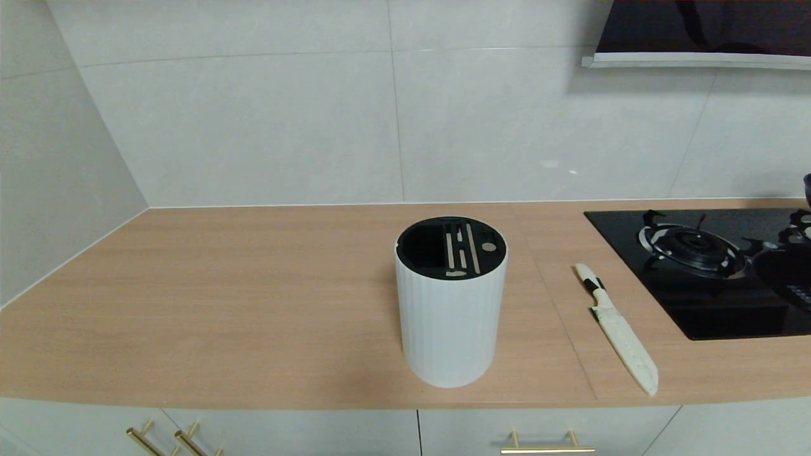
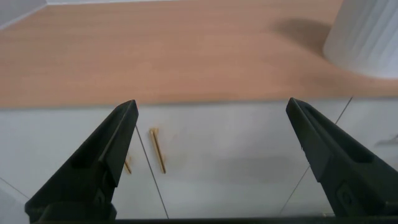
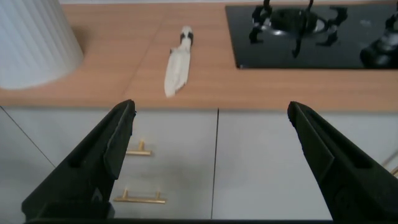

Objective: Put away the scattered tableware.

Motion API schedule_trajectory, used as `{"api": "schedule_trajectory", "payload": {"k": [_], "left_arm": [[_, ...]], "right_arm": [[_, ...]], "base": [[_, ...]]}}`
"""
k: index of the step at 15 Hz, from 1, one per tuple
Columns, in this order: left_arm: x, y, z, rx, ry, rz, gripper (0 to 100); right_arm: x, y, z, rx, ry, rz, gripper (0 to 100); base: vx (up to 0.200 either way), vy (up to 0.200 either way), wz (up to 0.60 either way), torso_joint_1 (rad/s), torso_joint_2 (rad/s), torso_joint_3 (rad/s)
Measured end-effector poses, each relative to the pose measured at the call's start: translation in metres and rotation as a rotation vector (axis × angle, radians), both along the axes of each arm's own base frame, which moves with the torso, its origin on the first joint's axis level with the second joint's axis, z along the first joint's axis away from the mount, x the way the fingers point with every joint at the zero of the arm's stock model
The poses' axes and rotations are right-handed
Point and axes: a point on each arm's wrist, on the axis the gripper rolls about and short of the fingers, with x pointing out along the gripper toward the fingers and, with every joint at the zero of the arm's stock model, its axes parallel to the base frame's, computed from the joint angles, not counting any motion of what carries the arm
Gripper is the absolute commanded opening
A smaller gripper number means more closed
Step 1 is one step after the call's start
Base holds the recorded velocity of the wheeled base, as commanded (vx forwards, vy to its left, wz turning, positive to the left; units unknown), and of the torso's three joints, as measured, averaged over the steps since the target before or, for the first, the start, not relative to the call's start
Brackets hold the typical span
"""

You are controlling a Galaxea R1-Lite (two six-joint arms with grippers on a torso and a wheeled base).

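A white knife (image 1: 614, 329) lies lower right on the worktop (image 1: 253, 304), beside the centre-frame slotted holder (image 1: 451, 316) likely meant for it; left hand (image 2: 211, 107) and right hand (image 3: 211, 109) gape wide, empty.

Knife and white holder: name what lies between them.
Nothing but bare countertop, crossed by a thin seam, separates the knife and the white holder in the head view.

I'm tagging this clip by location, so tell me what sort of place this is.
Most likely a home kitchen: a gas hob set into a wooden countertop, a range hood above it on the tiled wall, and a knife lying beside a white knife holder.
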Motion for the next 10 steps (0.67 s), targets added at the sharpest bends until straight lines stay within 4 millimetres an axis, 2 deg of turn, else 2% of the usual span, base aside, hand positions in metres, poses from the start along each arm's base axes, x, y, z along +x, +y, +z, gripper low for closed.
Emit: {"api": "schedule_trajectory", "payload": {"k": [6,10], "left_arm": [[0.0000,0.0000,0.0000,0.000,0.000,0.000,100],[0.0000,0.0000,0.0000,0.000,0.000,0.000,100]], "right_arm": [[0.0000,0.0000,0.0000,0.000,0.000,0.000,100],[0.0000,0.0000,0.0000,0.001,0.000,0.000,100]], "base": [[0.000,0.000,0.00,0.269,-0.58,-0.312],[0.000,0.000,0.00,0.176,-0.35,-0.182]]}}
